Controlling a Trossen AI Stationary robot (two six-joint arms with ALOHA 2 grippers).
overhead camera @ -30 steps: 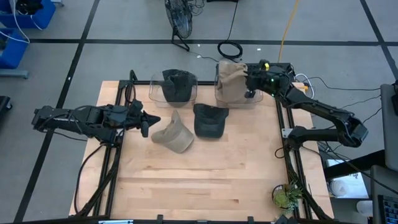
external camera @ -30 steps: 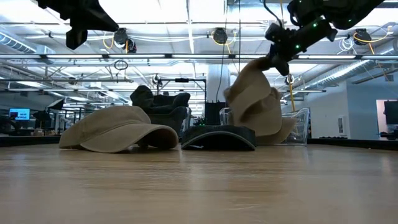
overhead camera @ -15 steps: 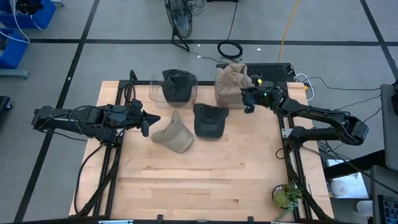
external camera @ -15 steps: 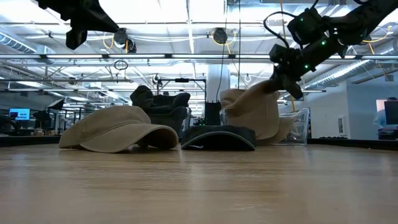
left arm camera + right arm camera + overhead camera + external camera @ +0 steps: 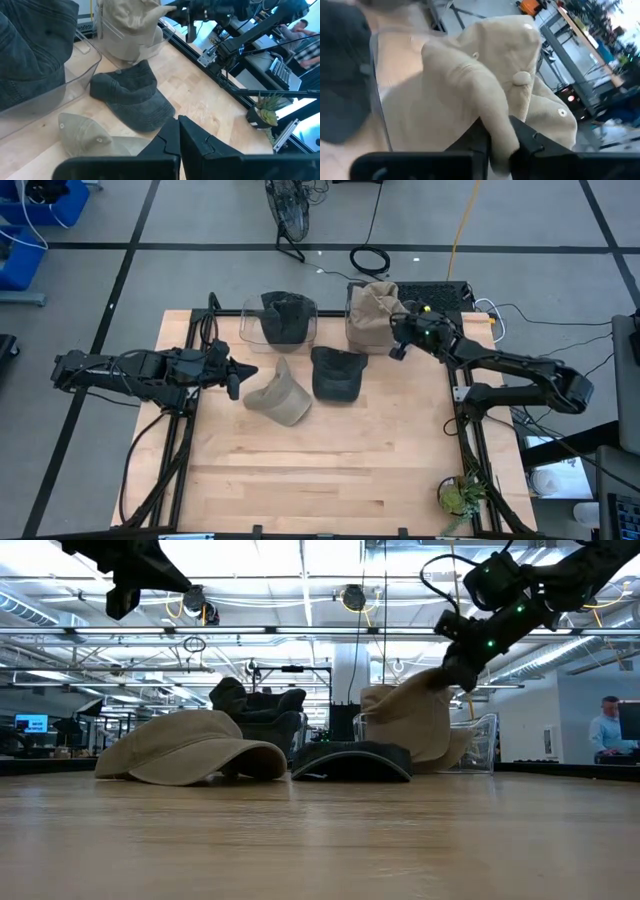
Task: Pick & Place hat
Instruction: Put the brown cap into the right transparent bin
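Note:
A tan hat (image 5: 370,312) sits crumpled in the clear bin (image 5: 351,332) at the table's far right. My right gripper (image 5: 396,343) is at its right side, shut on its cloth. A dark hat (image 5: 288,316) fills a second clear bin (image 5: 250,326) to the left. Another dark hat (image 5: 337,373) and another tan hat (image 5: 279,396) lie brim-down on the wood near the middle. My left gripper (image 5: 240,374) hovers shut to the left of that tan hat, above the table and touching nothing. My right gripper pinches a fold of the tan hat's cloth (image 5: 496,122) between its two fingers. The fingers come from the table's right side, slanting a little downward. The hat's raised corner (image 5: 432,681) runs up to the fingers, and the rest slumps inside the bin.
The near half of the wooden table (image 5: 320,470) is bare. A small potted plant (image 5: 458,495) stands at the near right corner. Black frame rails (image 5: 470,430) run along both sides. A person (image 5: 608,730) sits in the room behind.
My right gripper has come down and toward the near edge, rolling its wrist. The tan hat, which hung above the bin, has sunk and now slumps inside it, with only its held corner still raised.

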